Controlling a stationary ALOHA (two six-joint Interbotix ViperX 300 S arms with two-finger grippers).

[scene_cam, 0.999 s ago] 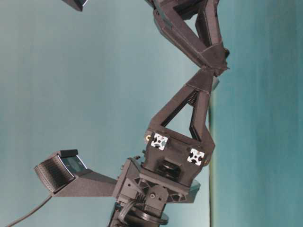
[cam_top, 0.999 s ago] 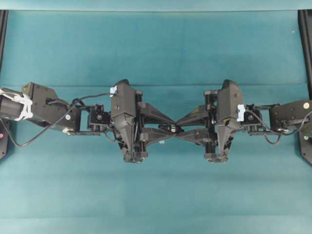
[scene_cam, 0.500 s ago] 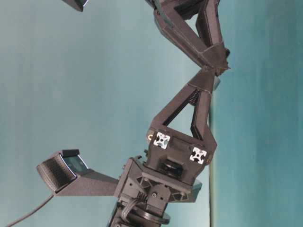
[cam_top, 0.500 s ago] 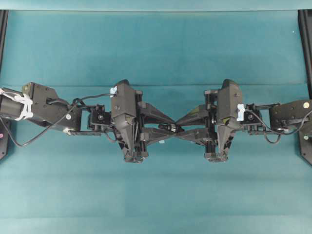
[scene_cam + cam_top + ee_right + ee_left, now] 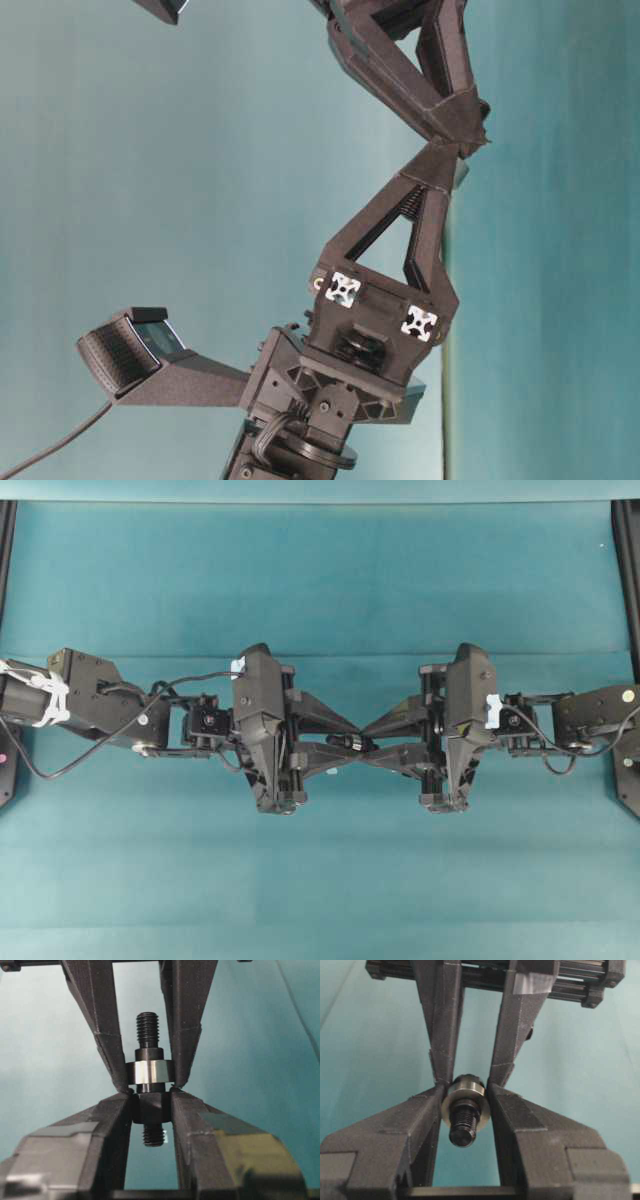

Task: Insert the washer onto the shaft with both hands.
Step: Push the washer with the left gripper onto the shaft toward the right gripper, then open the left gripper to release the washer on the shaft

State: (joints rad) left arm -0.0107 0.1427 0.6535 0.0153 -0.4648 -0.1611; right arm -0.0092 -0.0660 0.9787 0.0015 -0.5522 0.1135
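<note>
Two black arms meet tip to tip over the middle of a teal cloth-covered table. A crease runs across the cloth just behind the arms, and a fainter one crosses nearer the front edge. Black frame posts stand at the far left and right edges of the overhead view. In the table-level view the backdrop is the same plain teal, with a pale vertical seam behind the fingers.

Held in the air between the grippers, the washer is already threaded on the shaft. From the left wrist camera, the left gripper pinches the silvery washer by its rim between its two fingers, with the threaded end of the shaft poking through the hole toward the camera. From the right wrist camera, the right gripper clamps the dark body of the shaft just below the washer; one threaded end sticks out beyond the washer and the other hangs between the near fingers. The washer sits against a wider dark collar on the shaft.

In the overhead view the left gripper and the right gripper touch at their tips. A pale tape patch marks the right arm, white ties the left.
</note>
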